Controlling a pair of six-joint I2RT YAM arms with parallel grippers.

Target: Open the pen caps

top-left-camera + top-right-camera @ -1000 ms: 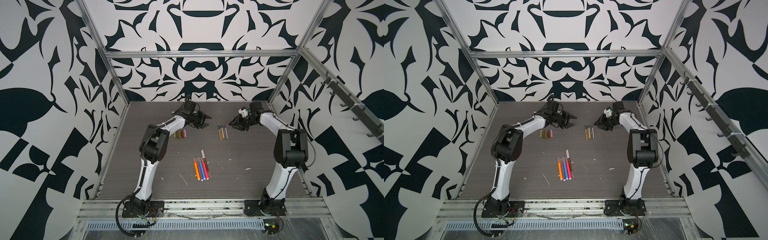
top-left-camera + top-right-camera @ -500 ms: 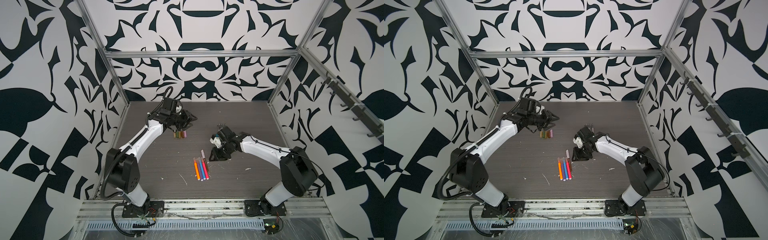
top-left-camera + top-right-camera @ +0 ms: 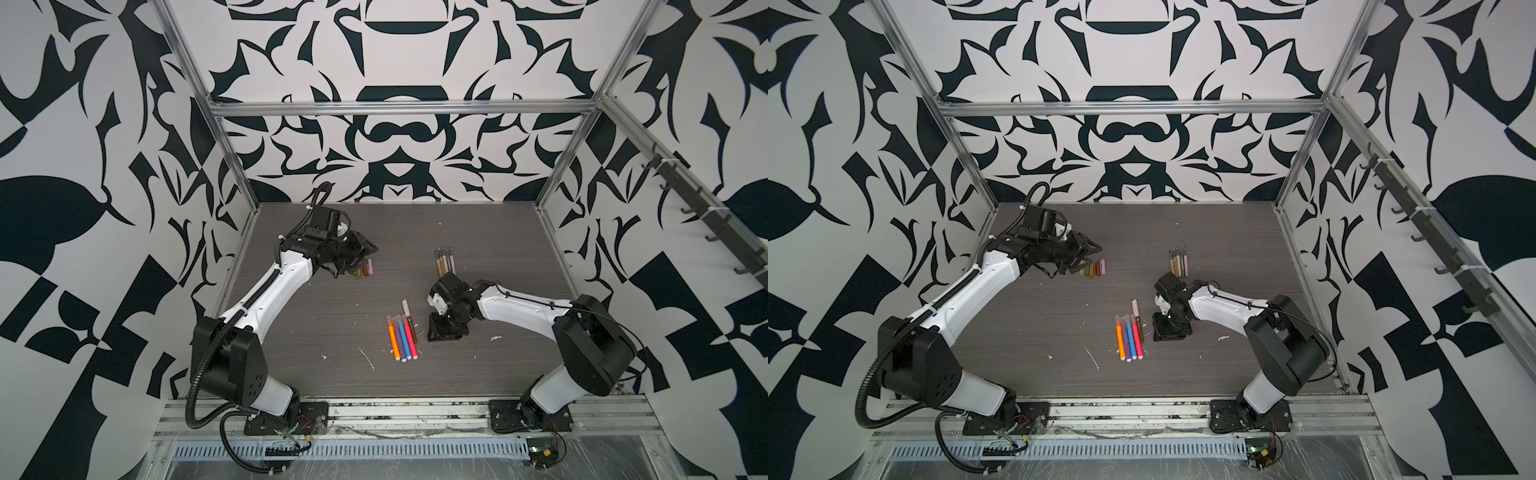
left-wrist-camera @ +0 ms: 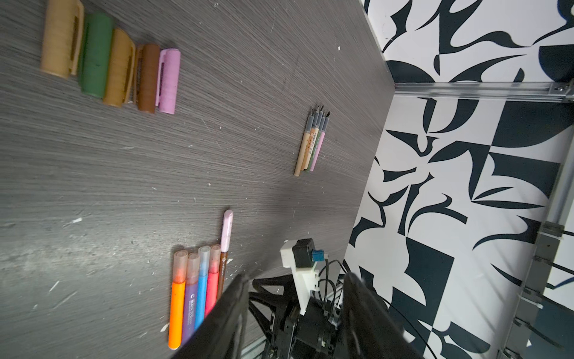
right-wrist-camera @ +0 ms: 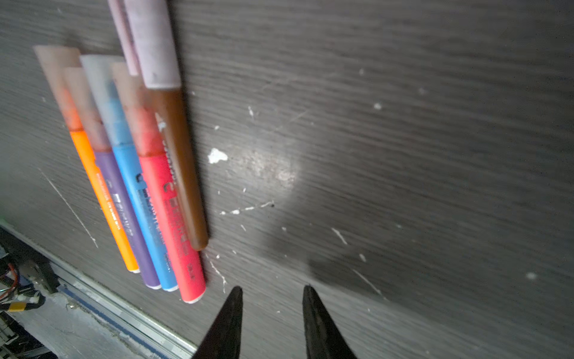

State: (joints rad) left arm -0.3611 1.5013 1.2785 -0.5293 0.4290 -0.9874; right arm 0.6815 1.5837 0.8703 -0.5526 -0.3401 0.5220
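Nearest the base rail, four thick plastic markers point(image 3: 401, 338) (orange, purple, blue, pink-red) are lying side by side on the dark wood-grain tabletop point(image 3: 324, 316). Each is wearing its translucent cap point(image 5: 102, 80).

A slim brown pen point(image 5: 183, 174) with a lilac cap point(image 5: 153, 40) is lying against the pink-red one and reaching farther back.

I am holding my right claw point(image 5: 272, 289) just beside this group, tips down over bare table, fingers spread and gripping nothing.

Farther back, a bundle of thin uncapped pens point(image 3: 444, 262) is lying with nibs pointing away.

To its left, five loose ribbed caps point(image 4: 111, 65) (tan, green, tan, brown, pink) are lying in a touching row. I am hovering my left claw point(image 3: 371, 252) just beside that row, spread and empty.
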